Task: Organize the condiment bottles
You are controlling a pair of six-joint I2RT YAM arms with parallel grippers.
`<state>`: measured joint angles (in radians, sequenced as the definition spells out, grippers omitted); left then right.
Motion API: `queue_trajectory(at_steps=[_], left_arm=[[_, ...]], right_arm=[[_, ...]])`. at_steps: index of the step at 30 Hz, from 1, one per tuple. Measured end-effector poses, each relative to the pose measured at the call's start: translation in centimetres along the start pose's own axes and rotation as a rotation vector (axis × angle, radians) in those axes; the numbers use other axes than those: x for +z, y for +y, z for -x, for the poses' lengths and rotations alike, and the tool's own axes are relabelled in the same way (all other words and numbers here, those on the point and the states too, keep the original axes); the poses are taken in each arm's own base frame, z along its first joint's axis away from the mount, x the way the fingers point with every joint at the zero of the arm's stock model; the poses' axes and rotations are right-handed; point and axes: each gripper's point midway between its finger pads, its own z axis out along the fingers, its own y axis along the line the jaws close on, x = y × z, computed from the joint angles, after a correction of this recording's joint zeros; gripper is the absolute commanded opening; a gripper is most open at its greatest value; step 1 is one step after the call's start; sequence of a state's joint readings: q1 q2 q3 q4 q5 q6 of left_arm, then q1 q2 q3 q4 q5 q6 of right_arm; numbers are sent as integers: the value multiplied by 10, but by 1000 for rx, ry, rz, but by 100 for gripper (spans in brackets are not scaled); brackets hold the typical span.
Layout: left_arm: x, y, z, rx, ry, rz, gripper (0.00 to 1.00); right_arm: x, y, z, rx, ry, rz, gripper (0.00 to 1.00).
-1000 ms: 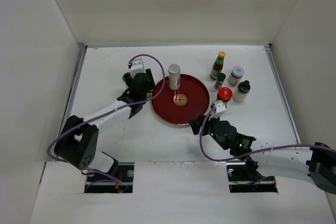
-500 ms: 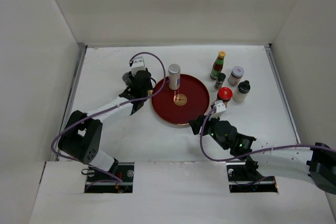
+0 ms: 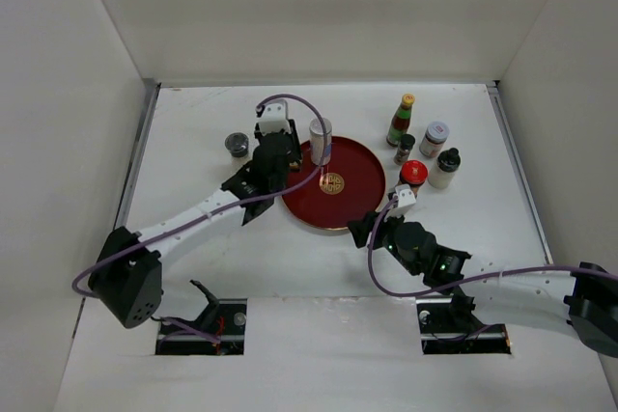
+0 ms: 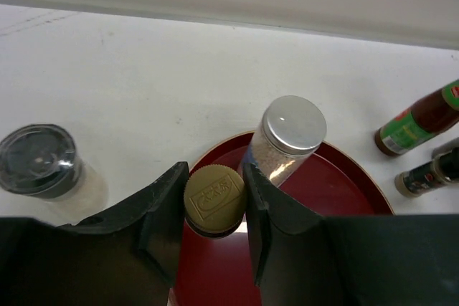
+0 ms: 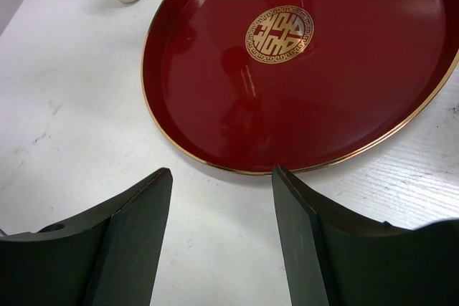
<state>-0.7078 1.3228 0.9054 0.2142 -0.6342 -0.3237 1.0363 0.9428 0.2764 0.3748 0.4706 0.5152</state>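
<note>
My left gripper is shut on a small bottle with a yellow cap, held over the left edge of the round red tray. A silver-capped bottle stands on the tray just right of it. A grey-lidded jar stands on the table to the left. At the back right stand a tall green bottle, a small dark bottle, a grey-capped white jar, a black-capped white bottle and a red-capped bottle. My right gripper is open over bare table at the tray's front rim.
White walls enclose the table on the left, back and right. In the right wrist view the tray shows a gold emblem at its middle. Purple cables loop off both arms.
My left gripper has swung right from beside the grey-lidded jar to the tray's left edge, with the yellow-capped bottle in its jaws. The right arm has stayed still.
</note>
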Motion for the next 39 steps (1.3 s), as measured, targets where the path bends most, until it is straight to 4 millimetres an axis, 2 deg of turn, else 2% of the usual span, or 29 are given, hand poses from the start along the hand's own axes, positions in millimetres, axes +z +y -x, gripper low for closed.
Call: queue_trajectory(at_steps=[3,9,13,17,23,28,31,33,36,39], left_arm=[[12,-13,-19,26,31,-13,19],[37,-17,-71,101,134,-4,20],[42,-16,-87,120,163,-2,26],[45,-17,-89,116,161,-2,38],[49,-23,-79,78,116,-12,71],[36,-18,-66,59,92,-21,80],[18,-9,-40,21,42,-24,86],[5,2,-18,-11,1,-17,89],[-2,37,14,-58,-45,50,89],[4,80,20,-86,-54,157,90]], right_arm=[[0,0,0,0,1,0,64],[0,-1,-1,-1,2,-1,64],[0,-1,-2,-2,3,-2,65],[-1,-2,-2,-1,2,-1,65],[-1,-2,-2,0,1,-1,66],[-2,-2,-1,2,-4,2,68],[-2,-1,0,4,-6,3,74],[-2,-1,1,7,-7,4,84],[-2,-1,1,6,-7,4,93],[-2,-1,0,4,-5,2,97]])
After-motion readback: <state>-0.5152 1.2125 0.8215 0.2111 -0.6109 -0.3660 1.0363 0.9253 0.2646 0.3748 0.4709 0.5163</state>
